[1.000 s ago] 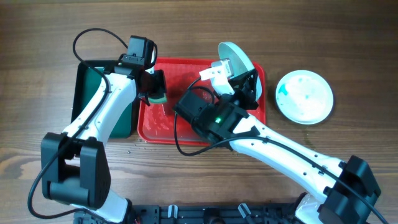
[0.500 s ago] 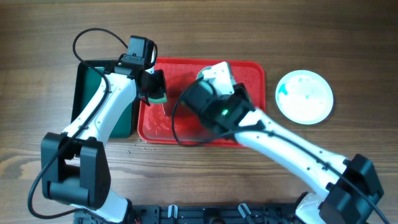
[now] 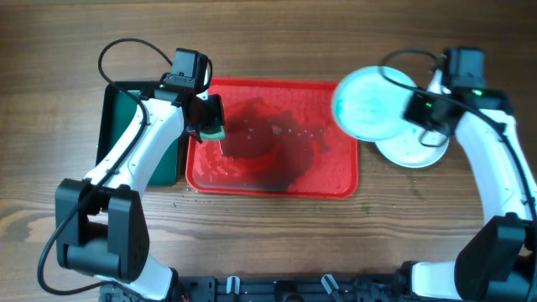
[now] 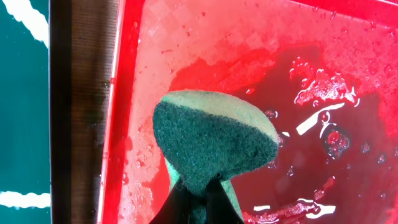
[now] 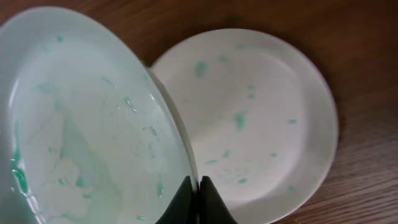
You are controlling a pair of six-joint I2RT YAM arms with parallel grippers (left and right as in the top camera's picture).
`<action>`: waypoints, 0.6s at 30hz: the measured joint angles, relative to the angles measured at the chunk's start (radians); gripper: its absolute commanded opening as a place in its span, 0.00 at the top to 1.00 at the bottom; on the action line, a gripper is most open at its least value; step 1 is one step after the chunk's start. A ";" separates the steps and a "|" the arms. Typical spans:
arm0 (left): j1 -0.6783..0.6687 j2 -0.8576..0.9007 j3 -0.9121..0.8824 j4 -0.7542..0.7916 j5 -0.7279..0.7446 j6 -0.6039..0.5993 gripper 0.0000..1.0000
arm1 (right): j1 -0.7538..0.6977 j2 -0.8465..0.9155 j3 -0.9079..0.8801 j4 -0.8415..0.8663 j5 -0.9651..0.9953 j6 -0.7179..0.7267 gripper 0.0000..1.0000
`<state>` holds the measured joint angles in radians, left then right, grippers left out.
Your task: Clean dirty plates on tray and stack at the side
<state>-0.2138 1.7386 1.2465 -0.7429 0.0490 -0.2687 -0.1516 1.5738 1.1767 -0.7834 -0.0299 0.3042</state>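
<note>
1. Left gripper clamped on sponge, over tray, wet left end.
2. Right gripper pinching plate by rim, tilted above second plate on table, right of tray.

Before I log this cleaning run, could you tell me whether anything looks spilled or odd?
Dark liquid is pooled across the middle of the red tray, with droplets around it. The held plate in the right gripper and the plate on the table both show green smears, so neither looks clean.
</note>
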 measured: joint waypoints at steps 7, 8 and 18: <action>0.000 0.000 0.000 -0.002 0.000 0.000 0.96 | -0.188 -0.002 -0.184 0.142 0.000 0.029 0.96; 0.000 0.000 0.000 -0.001 0.000 0.000 0.96 | -0.192 -0.002 -0.206 0.162 0.002 0.039 0.96; 0.010 0.000 0.013 -0.077 -0.002 0.000 0.96 | -0.193 -0.002 -0.246 0.109 0.031 0.092 0.17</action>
<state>-0.2039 1.7382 1.2591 -0.8204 0.0475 -0.2687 -0.3443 1.5719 0.9302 -0.6743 0.0013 0.3958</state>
